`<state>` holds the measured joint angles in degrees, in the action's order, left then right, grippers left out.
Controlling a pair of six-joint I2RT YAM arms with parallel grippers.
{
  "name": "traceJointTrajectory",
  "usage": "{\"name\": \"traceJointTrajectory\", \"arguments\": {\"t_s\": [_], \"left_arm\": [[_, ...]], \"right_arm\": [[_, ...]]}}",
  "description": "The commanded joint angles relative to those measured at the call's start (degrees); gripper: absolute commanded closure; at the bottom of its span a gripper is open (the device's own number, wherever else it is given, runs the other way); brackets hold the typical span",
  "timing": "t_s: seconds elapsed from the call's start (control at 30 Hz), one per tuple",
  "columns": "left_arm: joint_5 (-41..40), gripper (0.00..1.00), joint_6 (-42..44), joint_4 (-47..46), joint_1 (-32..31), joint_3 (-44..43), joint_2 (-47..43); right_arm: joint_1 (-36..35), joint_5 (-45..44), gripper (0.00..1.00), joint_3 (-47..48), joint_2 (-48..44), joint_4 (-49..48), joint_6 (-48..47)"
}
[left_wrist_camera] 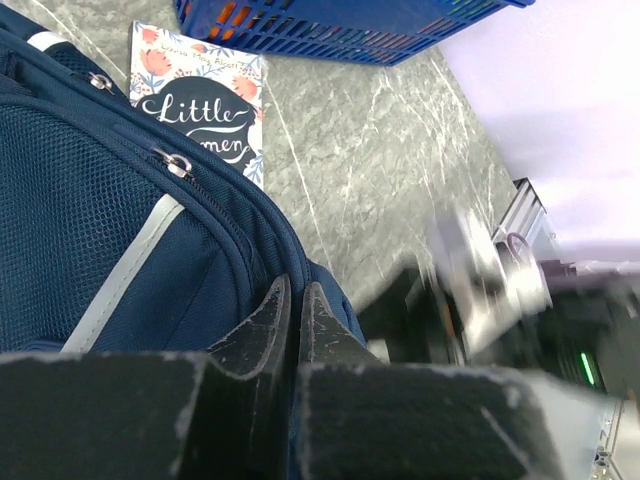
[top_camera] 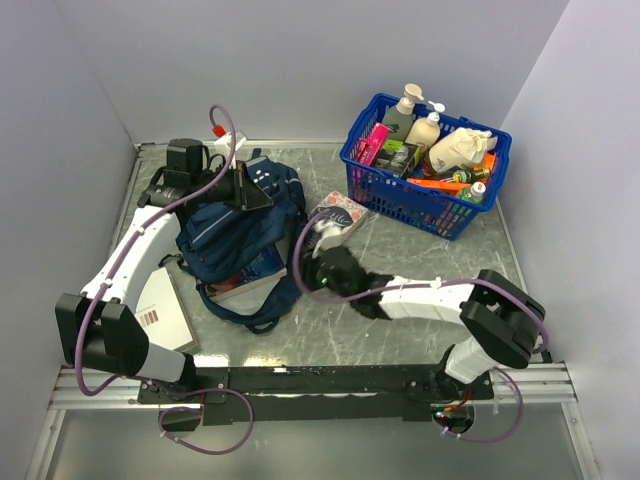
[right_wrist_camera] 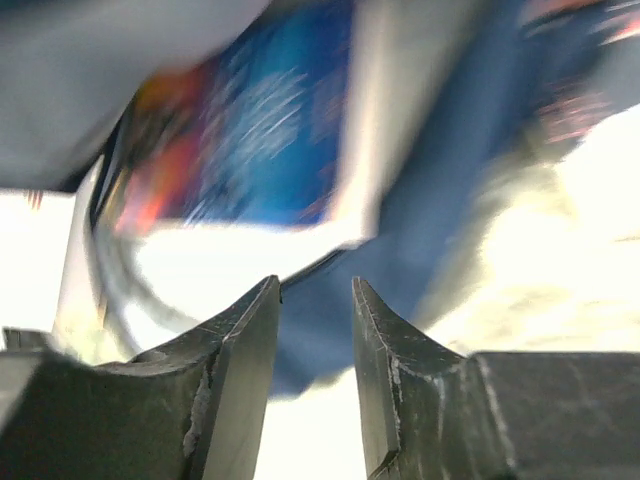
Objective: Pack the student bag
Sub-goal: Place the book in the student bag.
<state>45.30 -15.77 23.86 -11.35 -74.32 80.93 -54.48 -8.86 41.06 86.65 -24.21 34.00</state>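
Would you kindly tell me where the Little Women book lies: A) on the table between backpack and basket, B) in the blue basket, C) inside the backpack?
A: the Little Women book lies flat on the table, between the backpack and the blue basket.

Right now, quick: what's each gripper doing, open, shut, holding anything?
Left gripper: shut, pinching the fabric of the student bag.
Right gripper: open, nothing between its jaws.
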Motion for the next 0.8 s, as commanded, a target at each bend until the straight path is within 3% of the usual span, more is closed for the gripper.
{"name": "traceJointTrajectory", "arguments": {"t_s": [0.0,0.17,0.3,0.4,0.5,0.53,0.67,0.77], "left_arm": [[2.8,0.99,-1.5,-7.8,-0.6,-4.8,-4.2],[-1.5,0.99,-2.8,-8.9,-0.5,-6.4,-3.2],[-2.3,0.99,-3.4,-7.4,-0.5,-8.9,-1.2],[-2.8,0.99,-2.4,-6.3,-0.5,-8.5,-0.9],[-2.9,0.99,-2.3,-7.1,-0.5,-6.8,-2.3],[-3.0,0.99,-2.2,-7.1,-0.5,-6.7,-2.8],[-2.4,0.99,-2.2,-7.1,-0.5,-6.3,-3.7],[-1.7,0.99,-2.4,-7.2,-0.5,-5.7,-4.1]], "right_arm": [[-9.5,-9.5,0.55,7.3,-2.1,11.0,-10.3],[-14.2,-14.1,0.49,12.1,2.5,16.6,-12.4],[-15.7,-13.4,0.49,17.5,8.2,14.3,-16.2],[-15.9,-8.2,0.51,18.7,12.0,9.4,-18.3],[-15.8,-5.7,0.61,20.6,15.9,9.7,-18.5],[-15.8,-4.8,0.69,20.2,16.5,6.6,-18.8],[-15.7,-2.6,0.85,19.7,20.7,1.6,-20.8],[-14.3,-2.3,0.9,23.3,23.4,3.2,-21.8]]}}
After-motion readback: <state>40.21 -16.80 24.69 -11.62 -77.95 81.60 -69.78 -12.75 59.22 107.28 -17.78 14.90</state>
